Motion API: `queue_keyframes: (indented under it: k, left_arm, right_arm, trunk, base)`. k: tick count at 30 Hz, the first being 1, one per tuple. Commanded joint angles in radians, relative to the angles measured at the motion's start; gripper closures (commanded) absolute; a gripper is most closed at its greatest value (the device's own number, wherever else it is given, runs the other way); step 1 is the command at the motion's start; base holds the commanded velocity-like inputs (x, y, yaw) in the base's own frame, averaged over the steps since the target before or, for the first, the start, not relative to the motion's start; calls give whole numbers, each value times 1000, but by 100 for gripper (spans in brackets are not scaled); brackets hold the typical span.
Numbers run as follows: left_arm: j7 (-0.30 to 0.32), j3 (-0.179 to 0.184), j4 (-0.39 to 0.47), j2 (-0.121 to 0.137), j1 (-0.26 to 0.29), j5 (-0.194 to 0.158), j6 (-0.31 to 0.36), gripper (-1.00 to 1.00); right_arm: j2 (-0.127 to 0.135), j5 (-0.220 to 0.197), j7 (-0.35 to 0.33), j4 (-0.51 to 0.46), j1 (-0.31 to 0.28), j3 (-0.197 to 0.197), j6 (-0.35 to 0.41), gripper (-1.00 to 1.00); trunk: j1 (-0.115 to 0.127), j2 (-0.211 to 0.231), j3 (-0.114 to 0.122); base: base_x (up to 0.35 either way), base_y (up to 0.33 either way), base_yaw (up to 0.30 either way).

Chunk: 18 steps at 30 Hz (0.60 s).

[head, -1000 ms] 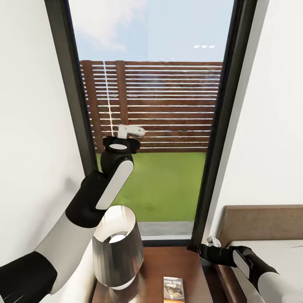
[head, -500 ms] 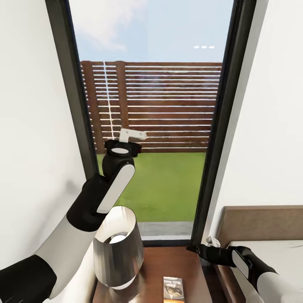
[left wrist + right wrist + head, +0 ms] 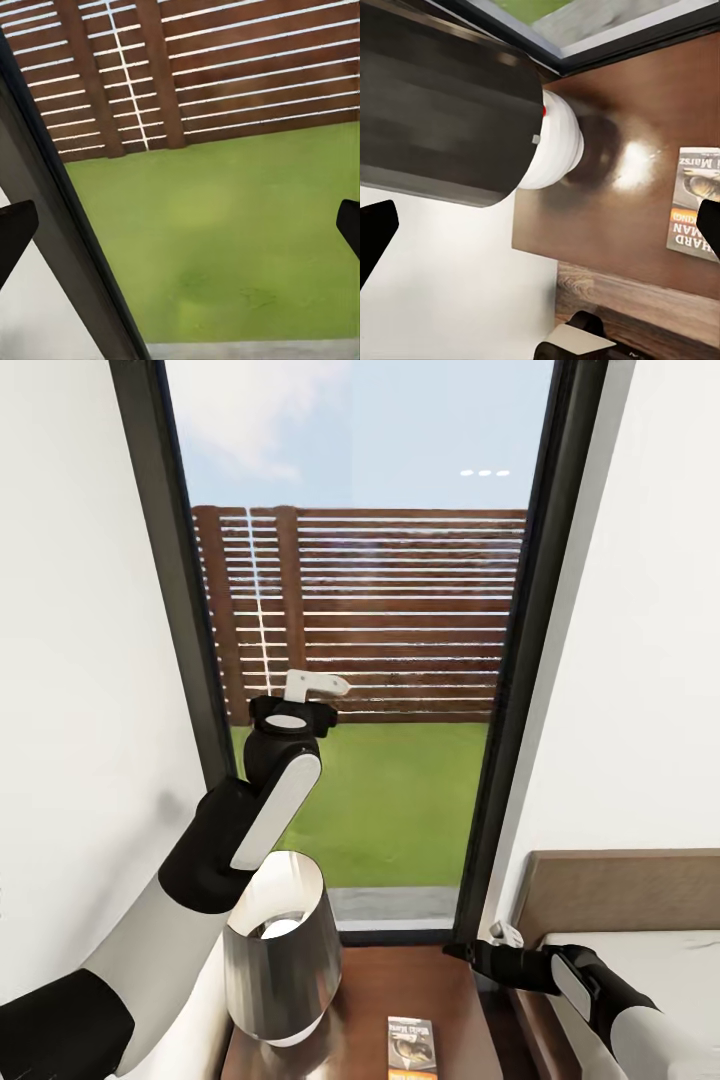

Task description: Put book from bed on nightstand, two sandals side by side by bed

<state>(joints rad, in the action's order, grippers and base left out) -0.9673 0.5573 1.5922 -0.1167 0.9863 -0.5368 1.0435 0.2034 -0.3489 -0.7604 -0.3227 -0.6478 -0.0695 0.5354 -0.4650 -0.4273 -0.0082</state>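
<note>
The head view faces a tall dark-framed window (image 3: pixel 170 610) set between white walls. Beyond the glass are a slatted brown fence (image 3: pixel 400 610), a green lawn (image 3: pixel 400 810) and pale sky.

**Book.** The book (image 3: pixel 412 1047) lies flat on the nightstand (image 3: pixel 400 985), at 6 o'clock in the head view. In the right wrist view the book (image 3: pixel 696 206) shows a pale cover with a dark picture and an orange band, and rests on the glossy reddish-brown top of the nightstand (image 3: pixel 615 225). Nothing holds it.

**Lamp.** A lamp (image 3: pixel 275 950) with a dark metallic shade stands on the nightstand at 9 o'clock from the book, clear of it. In the right wrist view the lamp (image 3: pixel 457 127) shows a dark shade and a white rounded base.

**Bed.** The bed (image 3: pixel 650 950) sits at 4 o'clock in the head view, just beside the nightstand. Its brown headboard (image 3: pixel 620 885) stands against the wall, with the white mattress below it.

**Left gripper.** The left gripper (image 3: pixel 318 684) is raised in front of the window, near the centre of the head view. In the left wrist view its dark fingertips (image 3: pixel 15 229) sit at opposite edges of the picture, so the jaws are spread wide and hold nothing.

**Right gripper.** The right gripper (image 3: pixel 460 952) is low, at 5 o'clock, between the nightstand and the bed. In the right wrist view its fingertips (image 3: pixel 375 225) also sit far apart, with nothing between them.
</note>
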Motion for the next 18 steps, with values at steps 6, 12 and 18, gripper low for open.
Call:
queue_keyframes:
  k: [6,12,18]
  left_arm:
    - [-12,1,0,0,0,-9,4,-100]
    - [-13,1,1,0,-7,-8,4,-100]
    - [-13,13,1,0,-24,-8,4,-100]
  right_arm:
    - [1,-10,1,-1,-1,-7,6,-100]
    - [2,-10,1,-1,-1,-7,6,-100]
    - [2,-10,1,-1,-1,-7,6,-100]
  trunk:
    - [15,27,12]
    - [15,27,12]
    - [15,27,12]
  base:
    - [0,0,0]
    - [0,0,0]
    - [0,0,0]
